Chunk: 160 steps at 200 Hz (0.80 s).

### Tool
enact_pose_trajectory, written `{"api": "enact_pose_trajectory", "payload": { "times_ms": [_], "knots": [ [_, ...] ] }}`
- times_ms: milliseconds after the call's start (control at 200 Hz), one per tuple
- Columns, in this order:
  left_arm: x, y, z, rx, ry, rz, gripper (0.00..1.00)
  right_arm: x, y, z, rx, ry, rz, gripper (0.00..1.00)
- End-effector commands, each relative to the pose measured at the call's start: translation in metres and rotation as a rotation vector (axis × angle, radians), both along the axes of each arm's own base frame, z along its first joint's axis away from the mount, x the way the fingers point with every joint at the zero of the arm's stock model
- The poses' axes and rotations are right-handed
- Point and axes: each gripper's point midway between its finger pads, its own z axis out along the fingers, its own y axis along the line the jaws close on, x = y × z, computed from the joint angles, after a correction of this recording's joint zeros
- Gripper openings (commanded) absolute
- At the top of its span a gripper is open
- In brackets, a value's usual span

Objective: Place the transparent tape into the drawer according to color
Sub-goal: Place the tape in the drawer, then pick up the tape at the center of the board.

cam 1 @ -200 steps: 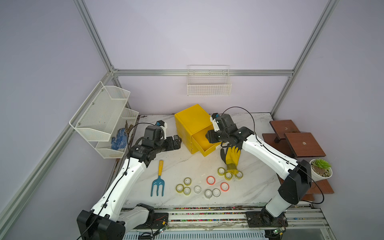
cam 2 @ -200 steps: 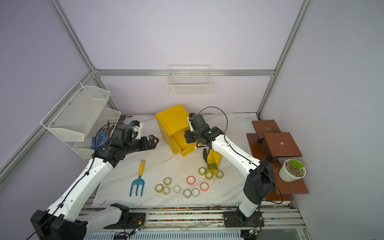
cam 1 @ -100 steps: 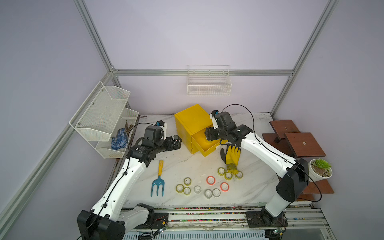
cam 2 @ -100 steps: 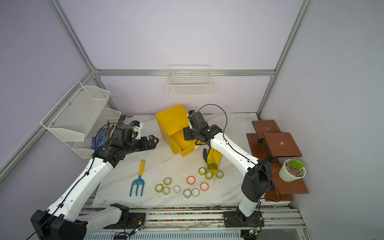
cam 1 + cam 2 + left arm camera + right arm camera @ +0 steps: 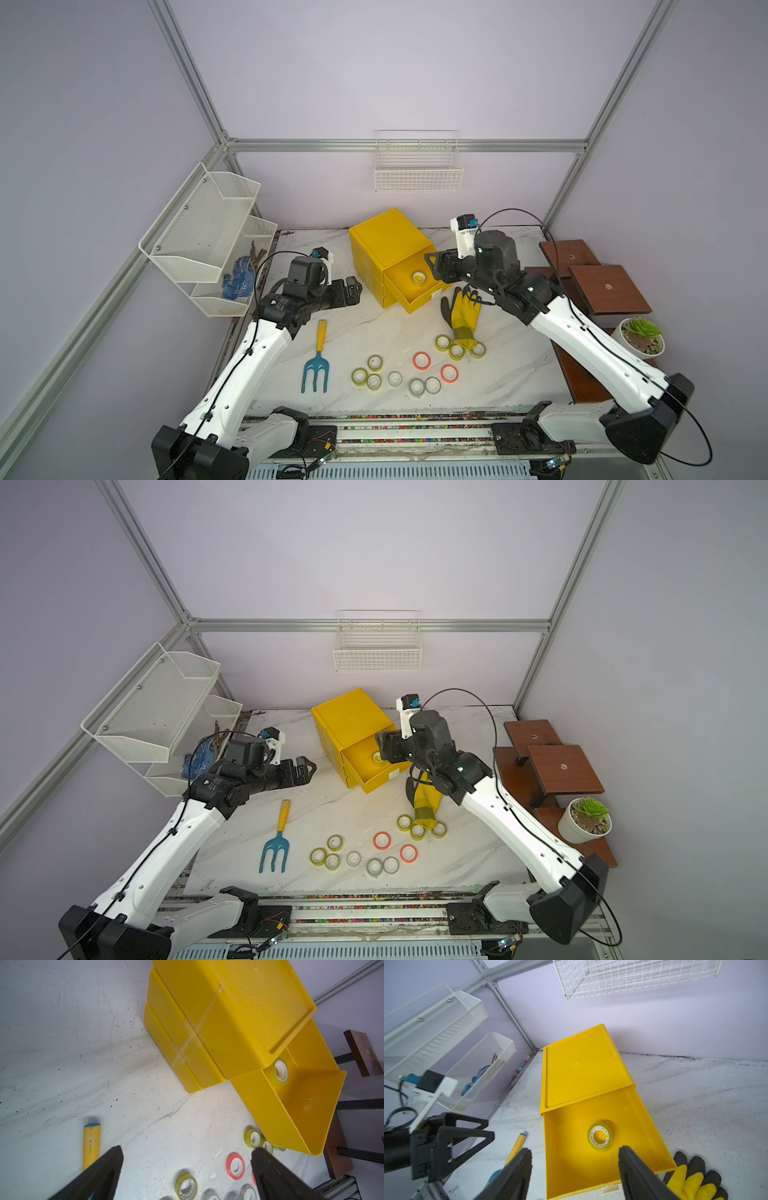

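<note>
So my right gripper (image 5: pixel 575 1150) hovers over the pulled-out top drawer (image 5: pixel 643 1126), jaws apart, empty; one yellow-green roll (image 5: pixel 610 1138) lies inside, presumably its colour's slot. Meanwhile my left gripper (image 5: pixel 187 1149) hangs wide open, clear leftward.

white arms (image 5: pixel 257 370), black joints (image 5: pixel 528 297), looping black cables (image 5: pixel 513 209); behind each black triangular claw (image 5: pixel 357 289), a white bracket (image 5: pixel 462 239), blue plug (image 5: pixel 469 221).

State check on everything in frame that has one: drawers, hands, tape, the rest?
top drawer: open, one roll inside
yellow-green tape roll: flat on the drawer floor, free
lower two drawers: shut
right hand: open, empty, over the open drawer
left hand: open, empty
eleven other tape rolls: flat on the table
glove: lying flat
hand fork: lying flat
</note>
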Motion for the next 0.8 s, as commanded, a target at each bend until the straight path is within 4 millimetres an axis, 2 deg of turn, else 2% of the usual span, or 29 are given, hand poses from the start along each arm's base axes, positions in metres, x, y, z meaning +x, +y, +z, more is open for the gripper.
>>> {"api": "enact_pose_trajectory", "payload": {
  "times_ms": [0,195,400,615,795],
  "knots": [
    [-0.01,0.006,0.007,0.001,-0.025,0.006,1.0,-0.016,-0.007,-0.004,0.043,-0.015,0.009,0.71],
    [-0.023,0.005,-0.009,-0.026,0.015,0.02,1.0,-0.045,-0.034,-0.042,0.037,0.042,-0.028,0.71],
    [-0.039,-0.001,-0.048,-0.038,0.111,0.036,0.99,-0.066,-0.052,-0.099,0.025,0.142,-0.062,0.7],
    [-0.051,-0.007,-0.094,-0.006,0.225,0.048,0.96,-0.074,-0.057,-0.155,-0.016,0.255,-0.084,0.69],
    [-0.066,-0.01,-0.126,0.044,0.337,0.046,0.92,-0.074,-0.057,-0.181,-0.038,0.315,-0.1,0.69]
  ]
}}
